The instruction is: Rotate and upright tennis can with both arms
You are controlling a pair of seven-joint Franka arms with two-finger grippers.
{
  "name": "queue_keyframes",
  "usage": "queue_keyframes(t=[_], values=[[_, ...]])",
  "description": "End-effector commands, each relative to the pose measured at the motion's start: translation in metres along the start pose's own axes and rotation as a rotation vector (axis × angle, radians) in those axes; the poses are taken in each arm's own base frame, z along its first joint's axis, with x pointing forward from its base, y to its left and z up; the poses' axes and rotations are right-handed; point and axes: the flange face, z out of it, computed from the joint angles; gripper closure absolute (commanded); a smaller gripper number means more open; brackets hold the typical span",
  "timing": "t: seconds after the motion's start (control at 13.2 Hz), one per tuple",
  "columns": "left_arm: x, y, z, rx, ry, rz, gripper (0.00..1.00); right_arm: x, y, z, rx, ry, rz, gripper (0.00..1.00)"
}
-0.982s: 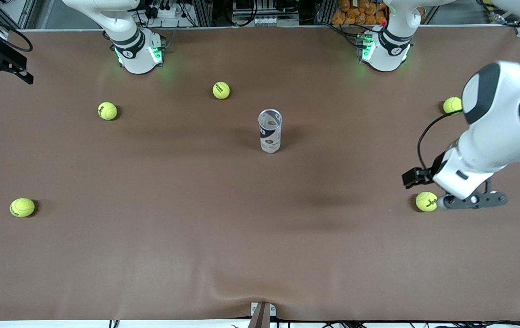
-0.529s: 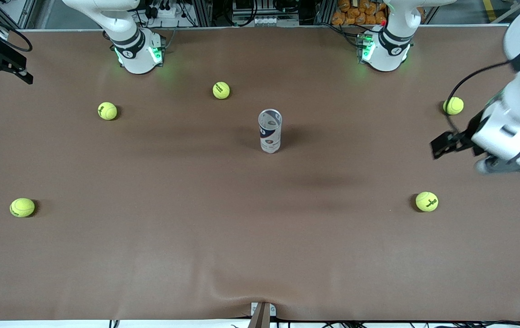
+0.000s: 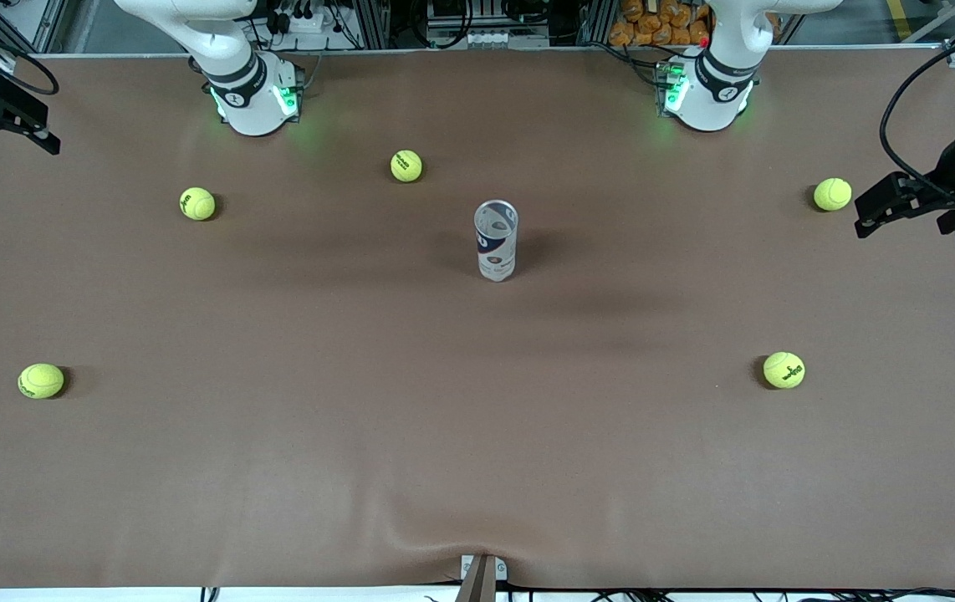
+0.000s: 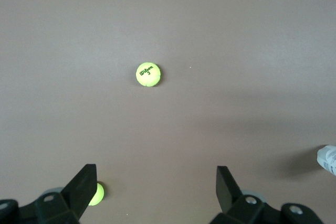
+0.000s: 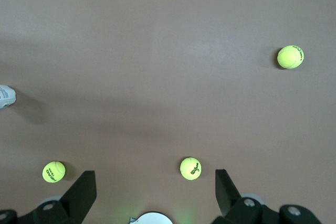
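Since the earlier frames we see the left arm withdrawn upward and toward its own end of the table: its wrist, formerly low beside the tennis ball nearest the front camera at that end, now sits at the frame edge near the ball closer to the left base. The left gripper hangs high over bare table with its fingers spread wide and nothing between them. In its wrist view we see one ball ahead, another partly hidden by a finger, and a sliver of the tennis can at the frame edge.

The tennis can stands upright near the table's middle, open silver rim upward, touched by neither arm.

The right arm waits raised; in the front view its base shows, and its gripper's fingers at the left edge. The right gripper is likewise wide open and empty, over table with three balls below.
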Motion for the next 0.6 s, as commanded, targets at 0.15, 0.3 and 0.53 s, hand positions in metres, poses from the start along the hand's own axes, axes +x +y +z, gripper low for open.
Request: queue_keyframes(t=[0.15,0.3,0.53], values=[[-0.016,-0.007,-0.014,-0.015,-0.005,0.021,0.0,-0.006,0.002,-0.005,0.009,0.005,-0.006,0.0],[-0.024,-0.027,-0.011,-0.019,-0.053,-0.01,0.0,-0.006,0.002,-0.005,0.009,0.005,-0.006,0.0],[-0.027,-0.026,-0.009,-0.023,-0.077,-0.015,0.0,-0.006,0.001,-0.005,0.008,0.005,-0.007,0.0]])
